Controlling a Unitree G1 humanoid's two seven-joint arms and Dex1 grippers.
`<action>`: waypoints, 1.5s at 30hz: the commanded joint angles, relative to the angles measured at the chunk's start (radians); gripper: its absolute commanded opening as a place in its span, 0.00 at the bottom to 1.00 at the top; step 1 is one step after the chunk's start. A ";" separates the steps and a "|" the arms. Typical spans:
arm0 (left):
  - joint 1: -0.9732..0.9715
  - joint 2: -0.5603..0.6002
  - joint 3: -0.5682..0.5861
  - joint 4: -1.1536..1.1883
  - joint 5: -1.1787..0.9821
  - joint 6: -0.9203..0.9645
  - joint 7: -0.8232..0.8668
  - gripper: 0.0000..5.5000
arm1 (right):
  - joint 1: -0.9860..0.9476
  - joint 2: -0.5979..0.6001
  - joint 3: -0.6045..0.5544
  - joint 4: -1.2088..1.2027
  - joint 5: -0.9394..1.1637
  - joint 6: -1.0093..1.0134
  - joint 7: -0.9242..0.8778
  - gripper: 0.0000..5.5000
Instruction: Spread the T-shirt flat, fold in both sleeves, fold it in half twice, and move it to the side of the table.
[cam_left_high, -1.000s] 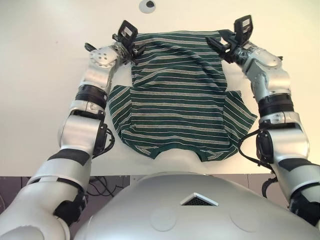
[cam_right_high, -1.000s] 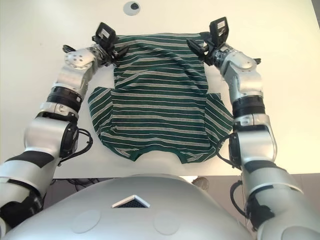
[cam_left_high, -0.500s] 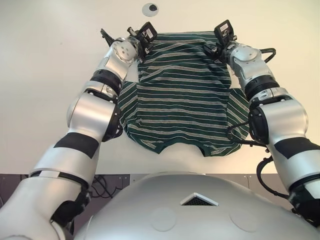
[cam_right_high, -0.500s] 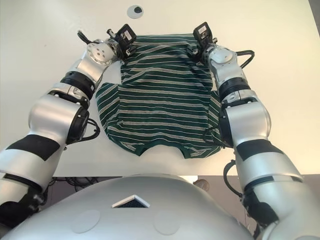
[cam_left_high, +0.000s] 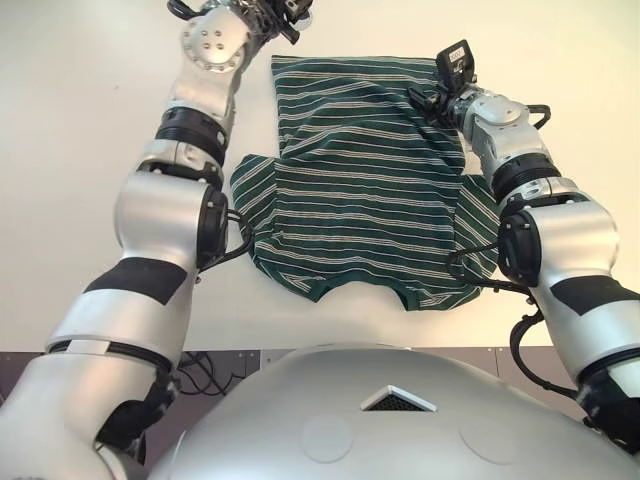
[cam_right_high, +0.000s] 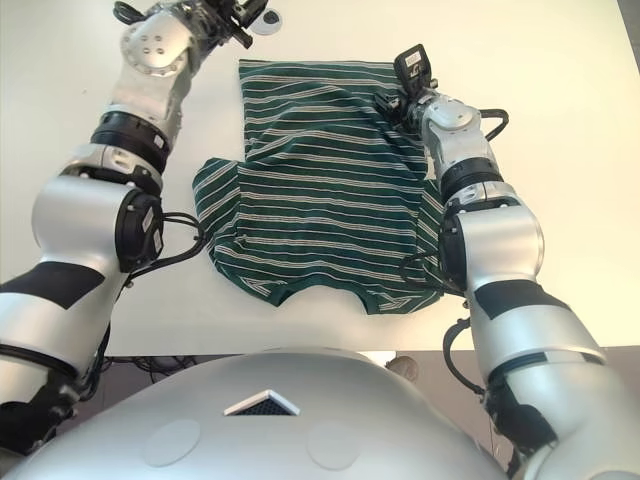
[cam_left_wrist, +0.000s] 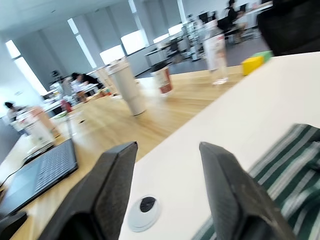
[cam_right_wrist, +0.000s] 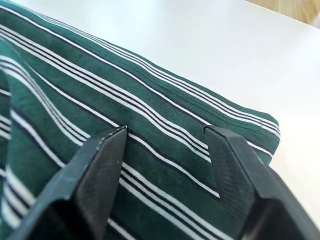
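Left hand (cam_left_wrist: 167, 148) part open, empty, above the counter (cam_left_high: 90, 120) just beyond the T-shirt's (cam_left_high: 365, 180) far left corner; right hand (cam_right_wrist: 166, 132) open, fingers over the cloth just inside the T-shirt's far right corner; T-shirt spread on counter, sleeves out.

White table (cam_left_high: 80, 150) with a round cap (cam_left_wrist: 143, 212) set in its far part. Beyond the table, a wooden desk (cam_left_wrist: 165, 115) bears a laptop (cam_left_wrist: 37, 172), tumbler (cam_left_wrist: 127, 87), cup (cam_left_wrist: 162, 80), bottle (cam_left_wrist: 215, 50) and yellow block (cam_left_wrist: 251, 64). Farther beyond, bright windows (cam_left_wrist: 120, 47) stand between grey pillars. Cables (cam_left_high: 200, 372) lie under the table's near edge.
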 joint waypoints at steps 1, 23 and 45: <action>0.459 0.242 -0.114 -0.625 -0.128 0.197 -0.437 0.41 | 0.037 -0.028 -0.024 -0.009 -0.003 -0.002 0.002 0.51; 0.980 0.672 -0.049 -1.424 -0.577 0.842 -0.701 0.41 | 0.111 -0.069 -0.016 -0.022 -0.033 0.017 0.016 0.51; 1.020 0.708 -0.261 -1.242 -0.179 0.483 -0.654 0.41 | 0.121 -0.075 -0.102 -0.066 0.064 -0.018 0.151 0.51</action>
